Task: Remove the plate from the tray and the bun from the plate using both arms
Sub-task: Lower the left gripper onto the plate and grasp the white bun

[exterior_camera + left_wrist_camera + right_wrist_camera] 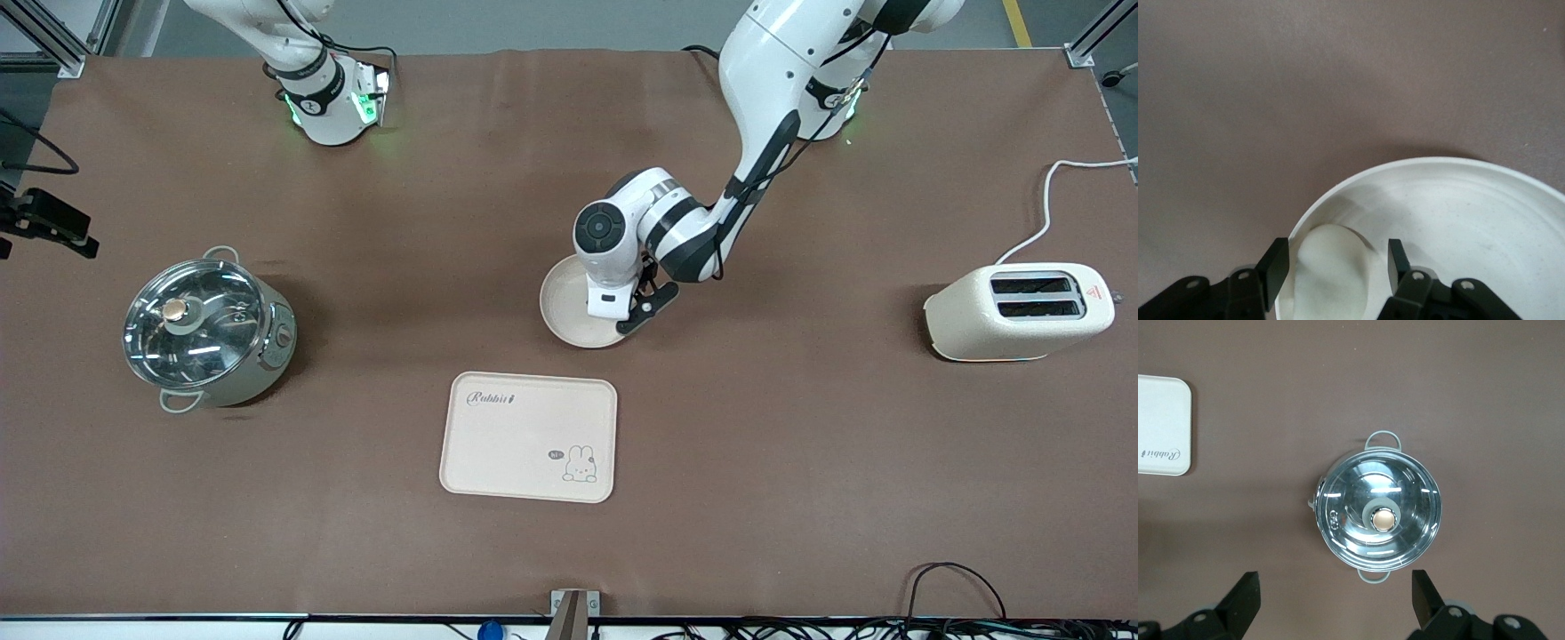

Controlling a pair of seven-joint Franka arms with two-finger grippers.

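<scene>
We see the plate already off the tray, sitting on the table near its middle, farther from the front camera than the tray. The bun lies in the plate by its rim, and the left gripper is down over it, fingers straddling it with thin gaps each side, not visibly pinching (no grip yet). We judge the bun light and soft, easy to squash, so take it across its narrow middle with a gentle squeeze. The plate looks stiff, light and smooth, likely to slide on the cloth, so a rim pinch would suit it. The right gripper is in motion, wide open and empty above the lidded pot toward the right arm's end of the table.
</scene>
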